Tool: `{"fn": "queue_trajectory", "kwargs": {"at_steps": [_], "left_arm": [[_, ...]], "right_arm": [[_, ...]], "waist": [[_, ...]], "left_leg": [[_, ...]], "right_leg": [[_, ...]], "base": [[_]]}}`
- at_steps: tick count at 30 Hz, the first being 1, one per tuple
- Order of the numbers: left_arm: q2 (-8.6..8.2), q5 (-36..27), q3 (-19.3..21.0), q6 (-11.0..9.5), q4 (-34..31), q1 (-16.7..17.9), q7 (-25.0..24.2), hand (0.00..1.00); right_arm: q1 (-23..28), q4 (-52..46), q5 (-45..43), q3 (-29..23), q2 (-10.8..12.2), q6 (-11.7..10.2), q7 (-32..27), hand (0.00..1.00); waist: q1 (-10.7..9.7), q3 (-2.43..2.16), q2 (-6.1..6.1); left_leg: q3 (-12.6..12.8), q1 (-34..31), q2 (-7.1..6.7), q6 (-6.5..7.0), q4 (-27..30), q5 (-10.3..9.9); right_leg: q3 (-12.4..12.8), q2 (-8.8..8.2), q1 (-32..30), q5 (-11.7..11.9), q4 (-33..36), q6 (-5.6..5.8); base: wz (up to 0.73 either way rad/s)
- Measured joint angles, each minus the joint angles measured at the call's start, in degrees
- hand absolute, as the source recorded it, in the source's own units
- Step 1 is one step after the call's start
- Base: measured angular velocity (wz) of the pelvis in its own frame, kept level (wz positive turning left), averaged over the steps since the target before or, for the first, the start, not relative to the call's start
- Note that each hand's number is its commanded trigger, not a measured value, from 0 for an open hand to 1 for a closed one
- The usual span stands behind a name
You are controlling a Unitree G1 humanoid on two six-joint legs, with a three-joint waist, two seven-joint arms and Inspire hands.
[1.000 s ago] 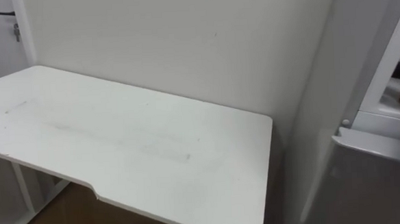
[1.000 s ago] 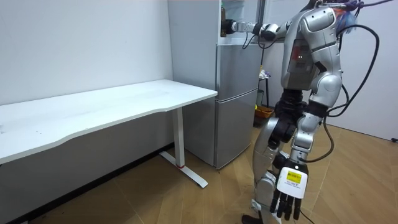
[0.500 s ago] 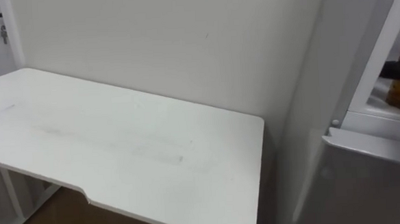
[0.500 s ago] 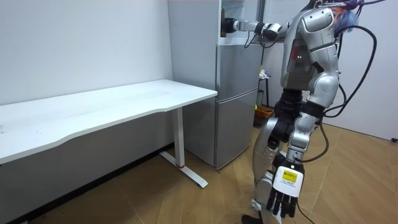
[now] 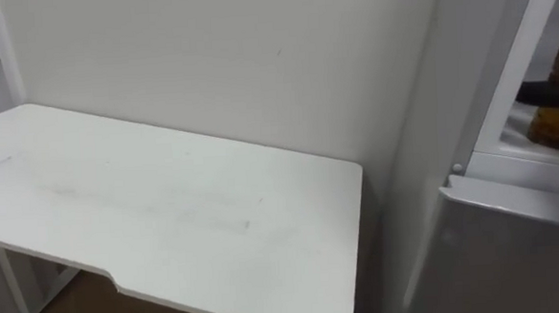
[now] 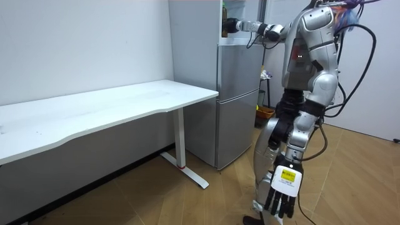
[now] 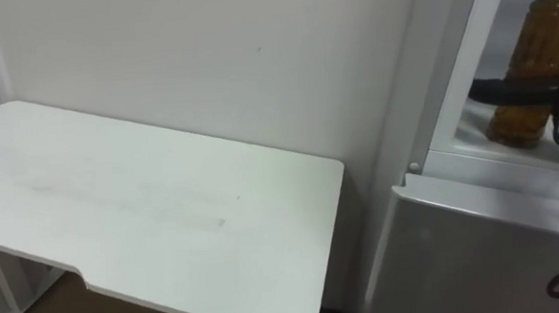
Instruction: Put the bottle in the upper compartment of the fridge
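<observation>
Placement is nearly done: your right hand (image 7: 502, 89) has its dark fingers open round the bottle (image 7: 534, 47), which stands upright inside the open upper compartment of the fridge (image 7: 476, 252). The base is already touching the shelf (image 7: 495, 155). Your left hand (image 6: 280, 199) is hanging low before the fridge, fingers slack and empty. You are likely facing a straight withdrawal without tipping it.

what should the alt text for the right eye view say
An upright bottle of brown liquid is inside the open upper fridge compartment at the right, with the dark fingers of the right hand open round its middle. Below is the closed grey lower door; a white table stands against the wall on the left.
</observation>
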Motion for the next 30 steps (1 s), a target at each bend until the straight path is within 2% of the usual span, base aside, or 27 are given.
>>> {"fn": "queue_trajectory", "kwargs": {"at_steps": [21, 30], "left_arm": [[-0.01, 0.1, 0.0, -0.3, 1.5, -2.0, -0.1, 0.0], [-0.02, 0.0, 0.0, -0.3, 1.6, -2.0, -0.1, 0.0]], "right_arm": [[0.0, -2.7, 0.2, -1.4, 0.0, -1.0, -0.5, 0.0], [0.0, -2.7, 3.5, -1.5, 0.0, -1.0, -0.7, 0.0]], "waist": [[-1.4, 0.0, 0.1], [-1.6, -0.03, 0.02]], "left_leg": [[2.2, 1.1, 0.24, 0.03, -1.2, 0.0], [2.8, 1.9, 0.29, 0.05, -1.7, 0.0]], "right_leg": [[2.1, -0.03, -0.4, 0.0, 0.0, 0.0], [3.0, -0.03, -0.2, 0.0, 0.0, 0.0]], "base": [[-0.05], [-0.04]]}}
